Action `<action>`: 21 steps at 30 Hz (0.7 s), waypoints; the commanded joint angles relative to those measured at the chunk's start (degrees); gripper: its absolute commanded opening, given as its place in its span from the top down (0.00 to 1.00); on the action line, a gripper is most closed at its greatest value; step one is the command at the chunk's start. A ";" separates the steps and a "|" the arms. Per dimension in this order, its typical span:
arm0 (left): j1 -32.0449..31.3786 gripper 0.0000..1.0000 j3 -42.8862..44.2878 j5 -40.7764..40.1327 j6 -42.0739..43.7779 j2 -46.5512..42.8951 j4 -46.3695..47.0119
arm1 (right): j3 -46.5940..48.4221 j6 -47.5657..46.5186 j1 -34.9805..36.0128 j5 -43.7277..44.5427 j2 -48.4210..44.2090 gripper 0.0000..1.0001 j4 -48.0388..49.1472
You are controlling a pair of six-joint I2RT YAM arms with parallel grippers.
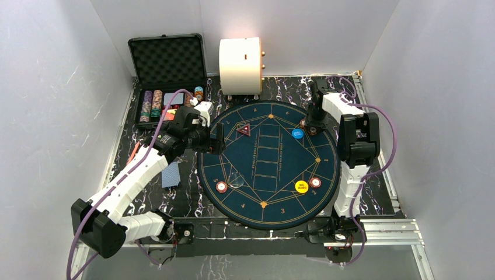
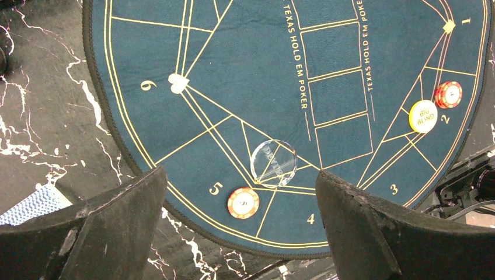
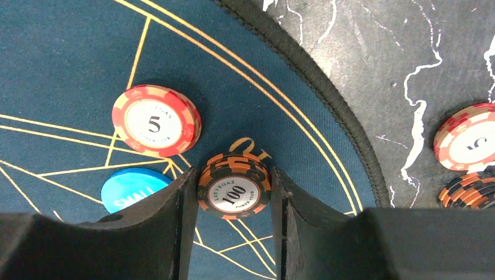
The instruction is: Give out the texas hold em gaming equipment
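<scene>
- Nearest me, the seat-five chip [image 2: 243, 202] lies flat on the green mat [image 2: 251, 76], with the clear dealer disc [image 2: 273, 163] just beside it. The disc is nearly invisible on the felt, so I reckon an arm sweeping low could knock it off its spot.
- On the near right, the yellow button [image 2: 423, 115] and the seat-two chip [image 2: 448, 94] almost touch. A nudge to one would likely shift both.
- The blue-backed cards [image 1: 170, 174] lie on the bench [image 2: 46, 87], just off the mat's left rim. A thin, flat pile like that may fan out or slide rather than lift.
- The left pincer [image 2: 240, 175] hangs wide and empty over the mat's left side. Its elbow passes close above the cards, so a careless reach might drag them.
- Farther on, the red triangular marker [image 1: 243, 130] sits on the mat, clear of both arms.
- At the far right, the right pincer [image 1: 313, 124] grips a small stack of black-and-orange chips [image 3: 233, 193] by the rims, low over the felt. One finger overlaps the blue button [image 3: 133, 188], and the seat-ten red chips are near. Opening too high could let the chips bounce or roll into either.
- Beyond the rim, a loose red chip [image 3: 469, 137] and a dark stack [image 3: 471, 191] wait on the bench, easy to scatter.
</scene>
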 commanded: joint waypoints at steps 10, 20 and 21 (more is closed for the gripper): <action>0.20 0.02 -0.21 -0.08 0.67 -1.04 -0.45 | 5.93 -2.42 -0.15 2.23 -0.29 0.28 -1.91; 0.10 0.02 -0.32 0.43 0.71 -2.14 -0.21 | 3.85 -3.52 -10.41 4.88 -12.39 0.15 -9.01; -0.04 0.02 -0.44 0.43 0.72 -2.30 -0.09 | 0.98 -3.38 -12.99 3.50 -13.90 0.15 -7.55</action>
